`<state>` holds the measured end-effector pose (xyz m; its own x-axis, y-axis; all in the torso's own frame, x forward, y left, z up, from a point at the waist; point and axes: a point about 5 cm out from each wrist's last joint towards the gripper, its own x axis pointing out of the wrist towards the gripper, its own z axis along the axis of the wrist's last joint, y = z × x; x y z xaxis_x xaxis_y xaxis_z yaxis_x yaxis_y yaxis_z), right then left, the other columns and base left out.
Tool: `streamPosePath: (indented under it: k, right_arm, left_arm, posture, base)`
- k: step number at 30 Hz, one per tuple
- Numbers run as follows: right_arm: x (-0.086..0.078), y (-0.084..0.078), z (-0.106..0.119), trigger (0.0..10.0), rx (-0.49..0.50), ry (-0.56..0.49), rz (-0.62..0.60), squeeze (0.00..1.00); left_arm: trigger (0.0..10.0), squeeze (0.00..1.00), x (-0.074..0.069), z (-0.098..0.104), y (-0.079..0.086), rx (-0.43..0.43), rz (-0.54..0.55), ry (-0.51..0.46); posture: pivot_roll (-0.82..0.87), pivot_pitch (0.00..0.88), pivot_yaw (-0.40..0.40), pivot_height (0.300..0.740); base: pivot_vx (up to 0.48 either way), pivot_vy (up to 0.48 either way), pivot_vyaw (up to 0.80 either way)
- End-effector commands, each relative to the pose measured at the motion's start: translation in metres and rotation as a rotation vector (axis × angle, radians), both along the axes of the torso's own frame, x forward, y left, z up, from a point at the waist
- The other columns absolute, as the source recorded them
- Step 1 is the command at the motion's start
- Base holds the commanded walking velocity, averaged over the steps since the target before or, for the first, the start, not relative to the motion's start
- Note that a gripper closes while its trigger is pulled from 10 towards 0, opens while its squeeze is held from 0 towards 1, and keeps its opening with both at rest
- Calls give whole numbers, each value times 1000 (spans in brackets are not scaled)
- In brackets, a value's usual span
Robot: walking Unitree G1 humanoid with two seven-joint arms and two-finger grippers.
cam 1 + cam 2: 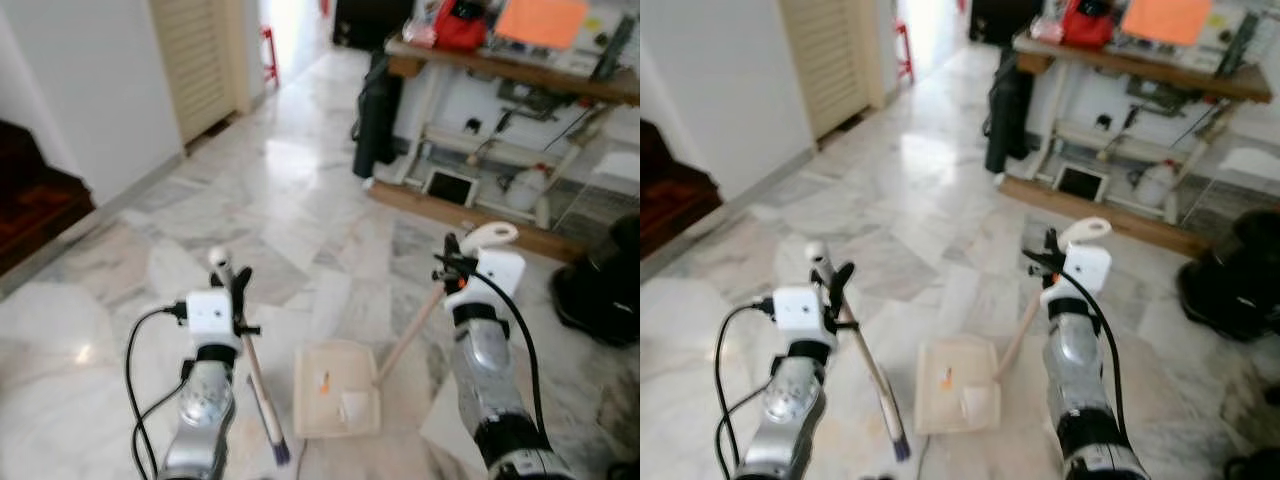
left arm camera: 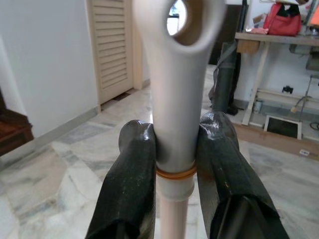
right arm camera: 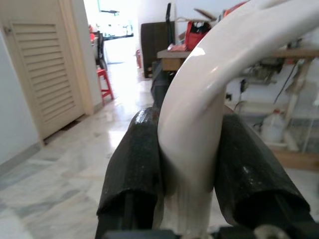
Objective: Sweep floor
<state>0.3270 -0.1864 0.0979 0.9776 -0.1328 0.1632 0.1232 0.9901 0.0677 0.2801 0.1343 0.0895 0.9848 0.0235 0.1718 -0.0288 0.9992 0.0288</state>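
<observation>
Left claw point(image 1: 238, 290) is clenched on the broom point(image 1: 262, 395); right claw point(image 1: 452, 262) grasps the dustpan handle point(image 1: 410, 335); the dustpan point(image 1: 336, 388) rests on the marble floor point(image 1: 300, 200), holding scraps point(image 1: 323, 381); sweeping seems partly done.

Cream plastic dustpan point(image 1: 337, 390) on marble floor point(image 1: 300, 200), near centre; pale-handled broom point(image 1: 262, 395) just left of it; wooden workbench surface point(image 1: 520, 70) far right.

A cream dustpan point(image 1: 337, 390) lies flat on the marble floor point(image 1: 300, 200), scraps inside, its long handle point(image 1: 412, 333) slanting up rightward. Beside it, a pale-handled broom point(image 1: 258, 375) leans, dark bristles down.
</observation>
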Motion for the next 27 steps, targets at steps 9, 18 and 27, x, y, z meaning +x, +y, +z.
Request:
streamPosePath:
  k: [9,18,27]
  right_arm:
    - [2,2,8,10000,96,-14,-7,0]
    - [3,15,10,10000,116,-18,12,0]
    - [5,19,11,10000,139,-26,-1,0]
  left_arm:
    - [10000,0,-5,18,9,72,7,-59]
    - [10000,0,-5,17,27,76,46,-32]
    - [10000,0,5,19,31,53,53,-14]
  posture:
    - [94,0,-87,740]
    - [104,7,-56,740]
    - [101,0,-12,740]
  base:
    - [0,0,509]
    - [0,0,51]
    - [0,0,739]
